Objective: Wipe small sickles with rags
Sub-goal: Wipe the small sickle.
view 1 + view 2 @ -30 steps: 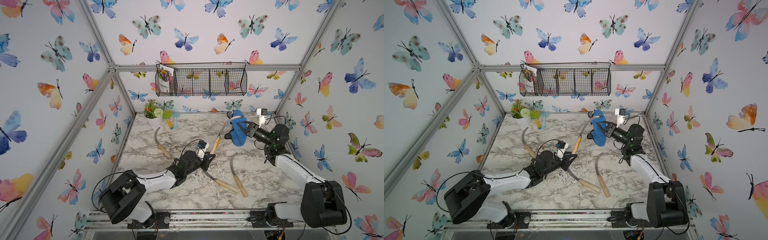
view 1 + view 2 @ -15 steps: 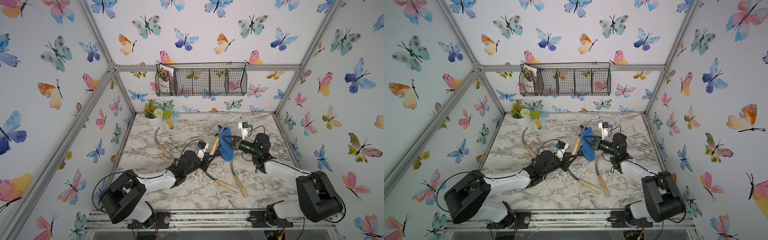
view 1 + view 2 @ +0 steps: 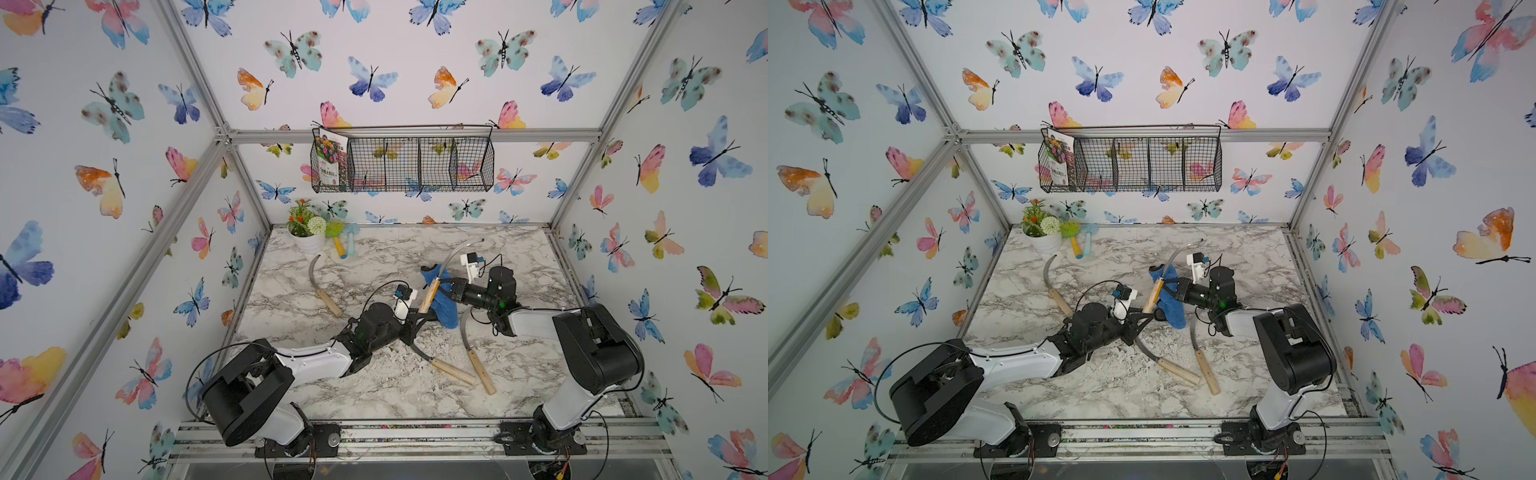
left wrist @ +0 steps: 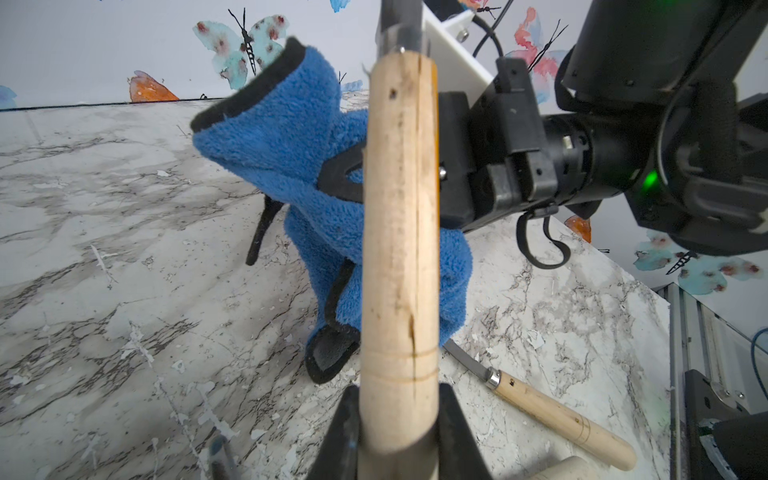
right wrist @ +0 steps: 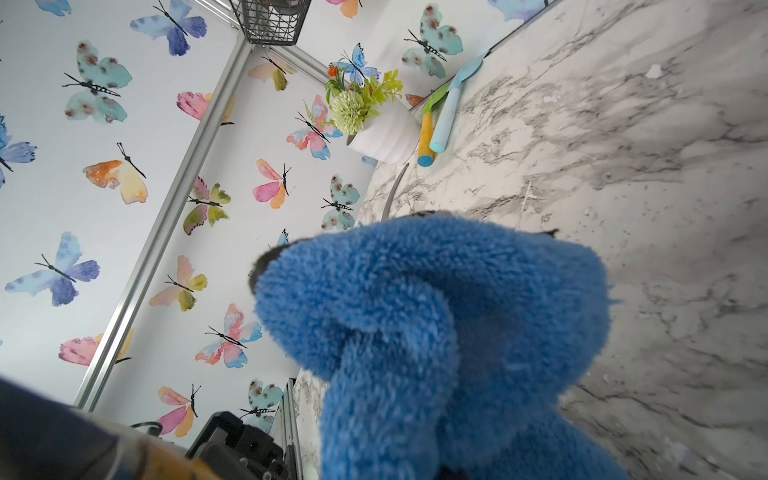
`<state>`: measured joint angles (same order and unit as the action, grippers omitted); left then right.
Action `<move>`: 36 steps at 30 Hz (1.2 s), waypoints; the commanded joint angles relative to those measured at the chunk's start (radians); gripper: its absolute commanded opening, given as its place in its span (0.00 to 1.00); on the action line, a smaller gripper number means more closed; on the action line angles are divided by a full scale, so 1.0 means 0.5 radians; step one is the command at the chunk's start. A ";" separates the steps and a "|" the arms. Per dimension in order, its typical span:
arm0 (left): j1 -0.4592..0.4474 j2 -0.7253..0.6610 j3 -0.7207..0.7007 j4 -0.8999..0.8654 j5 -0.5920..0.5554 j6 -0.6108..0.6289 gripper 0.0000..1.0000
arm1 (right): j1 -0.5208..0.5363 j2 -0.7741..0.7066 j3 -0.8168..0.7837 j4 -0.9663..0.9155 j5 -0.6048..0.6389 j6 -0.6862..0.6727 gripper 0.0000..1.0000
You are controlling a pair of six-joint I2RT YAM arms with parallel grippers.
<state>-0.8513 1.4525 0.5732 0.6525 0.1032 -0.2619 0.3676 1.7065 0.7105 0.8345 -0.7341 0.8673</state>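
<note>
My left gripper (image 3: 424,313) is shut on the wooden handle (image 4: 399,249) of a small sickle (image 3: 429,293), which it holds tilted above the table. The thin grey blade (image 3: 455,251) curves up toward the back. My right gripper (image 3: 445,291) is shut on the fluffy blue rag (image 3: 442,309), and the rag hides its fingers in the right wrist view. The rag (image 4: 299,166) hangs right against the far side of the held handle, near the blade's base. Three more sickles lie flat on the table: one at the left (image 3: 322,286) and two near the front (image 3: 446,368) (image 3: 476,359) with their handle ends close together.
A white flower pot (image 3: 309,239) and yellow and light-blue handled toy tools (image 3: 345,247) stand at the back left corner. A black wire basket (image 3: 403,164) hangs on the back wall. Aluminium frame posts and butterfly-papered walls enclose the marble table (image 3: 374,395).
My right arm has carried the rag from the back right in toward the middle, up against the held sickle. The left arm and its sickle have stayed put.
</note>
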 commanded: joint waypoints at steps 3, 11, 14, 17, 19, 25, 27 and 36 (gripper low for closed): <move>-0.005 -0.018 0.004 0.071 0.032 0.027 0.00 | 0.012 -0.124 0.097 0.123 -0.075 -0.001 0.03; -0.003 0.026 0.029 0.057 0.006 0.027 0.00 | -0.022 -0.438 0.062 0.187 -0.116 0.023 0.03; -0.004 0.019 0.023 0.054 -0.007 0.024 0.00 | -0.094 -0.480 0.062 0.240 -0.175 0.101 0.03; -0.004 0.011 0.016 0.054 -0.022 0.021 0.00 | -0.190 -0.516 0.043 0.330 -0.235 0.203 0.03; -0.004 0.015 0.024 0.045 -0.020 0.020 0.00 | -0.243 -0.535 0.050 0.345 -0.265 0.244 0.03; -0.003 0.043 0.041 0.039 -0.008 0.019 0.00 | -0.379 -0.536 0.129 0.380 -0.334 0.348 0.03; -0.004 0.043 0.041 0.036 -0.008 0.021 0.00 | -0.422 -0.525 0.152 0.384 -0.336 0.371 0.03; -0.004 0.064 0.056 0.030 -0.012 0.027 0.00 | -0.536 -0.457 0.247 0.524 -0.390 0.560 0.03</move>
<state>-0.8566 1.4750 0.5777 0.6689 0.1040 -0.2493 0.0990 1.4628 0.7990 1.0294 -0.8925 1.1084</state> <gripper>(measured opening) 0.213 0.132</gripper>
